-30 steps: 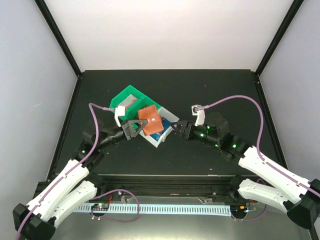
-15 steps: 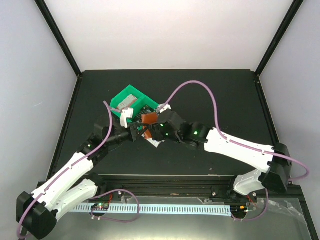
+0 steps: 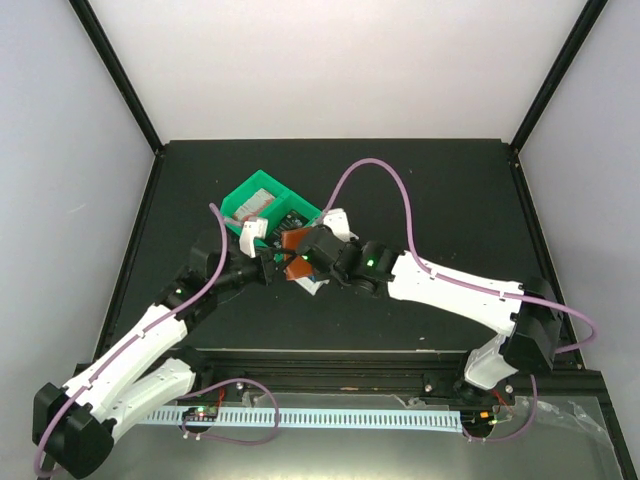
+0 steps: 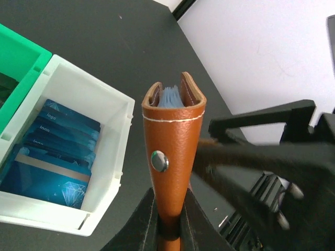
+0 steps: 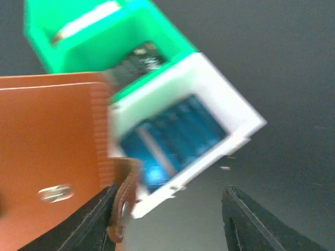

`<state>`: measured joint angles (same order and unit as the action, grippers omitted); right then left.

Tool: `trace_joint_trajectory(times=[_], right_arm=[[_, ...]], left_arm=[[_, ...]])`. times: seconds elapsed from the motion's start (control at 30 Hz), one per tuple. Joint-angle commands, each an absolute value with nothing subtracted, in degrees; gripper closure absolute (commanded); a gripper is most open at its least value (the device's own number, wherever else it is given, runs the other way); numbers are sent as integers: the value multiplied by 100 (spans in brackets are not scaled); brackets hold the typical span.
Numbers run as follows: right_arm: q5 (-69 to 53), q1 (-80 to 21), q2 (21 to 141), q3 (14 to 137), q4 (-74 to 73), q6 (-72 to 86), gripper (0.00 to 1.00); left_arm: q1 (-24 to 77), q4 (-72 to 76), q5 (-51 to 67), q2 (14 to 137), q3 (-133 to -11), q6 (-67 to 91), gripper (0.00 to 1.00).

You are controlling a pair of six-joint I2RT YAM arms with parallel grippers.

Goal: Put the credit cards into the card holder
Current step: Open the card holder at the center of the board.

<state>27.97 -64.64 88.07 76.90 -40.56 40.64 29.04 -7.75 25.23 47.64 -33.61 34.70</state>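
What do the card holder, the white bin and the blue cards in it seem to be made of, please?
The card holder: tan leather or imitation, by its fine matte grain, stitched edge and metal snap.
The white bin: moulded plastic, smooth with thin even walls.
The blue cards: probably plastic, thin and flat with glossy print; laminated card is possible.

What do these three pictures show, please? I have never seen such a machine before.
Two white robot arms stand at the near edge of a black table. One picture looks down from above. The other two come from a camera on each wrist. The left hand grips a brown card holder by its lower end. The right hand is open beside the holder and holds nothing. On the table sit a green bin and a white bin with blue cards inside.
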Motion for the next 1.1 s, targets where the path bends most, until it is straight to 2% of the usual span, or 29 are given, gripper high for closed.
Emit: trace_joint_trajectory(times=[0.0, 0.17, 0.33, 0.53, 0.7, 0.73, 0.83, 0.9, 0.97, 1.07], right_arm=[[4554, -6327, 8852, 7742, -5242, 4830, 46], [4371, -6278, 8541, 7555, -4904, 4657, 47], [2611, -6194, 7745, 6767, -3100, 3778, 45], [1056, -6074, 7486, 6531, -2269, 3757, 42], [1201, -6073, 7725, 6576, -2403, 3845, 37], [1338, -6075, 7786, 6626, -2527, 3903, 40], [1816, -6078, 7922, 6749, -2933, 4089, 59], [2054, -6073, 7988, 6775, -3079, 4157, 68], [2119, -6074, 8055, 6783, -3155, 4183, 72], [2090, -6074, 8195, 6847, -3216, 4192, 73]], left_arm=[[2953, -718, 2475, 4640, -3587, 3322, 98], [2953, -745, 2516, 4675, -3645, 3266, 98], [2949, -753, 2551, 4654, -3671, 3243, 99], [2953, -702, 2698, 4657, -3666, 3196, 98], [2953, -689, 2773, 4650, -3680, 3213, 98], [2952, -688, 2789, 4642, -3682, 3213, 99], [2954, -694, 2817, 4641, -3682, 3211, 99], [2951, -696, 2821, 4641, -3674, 3223, 98], [2952, -689, 2834, 4641, -3661, 3228, 98], [2951, -682, 2865, 4657, -3648, 3241, 99]])
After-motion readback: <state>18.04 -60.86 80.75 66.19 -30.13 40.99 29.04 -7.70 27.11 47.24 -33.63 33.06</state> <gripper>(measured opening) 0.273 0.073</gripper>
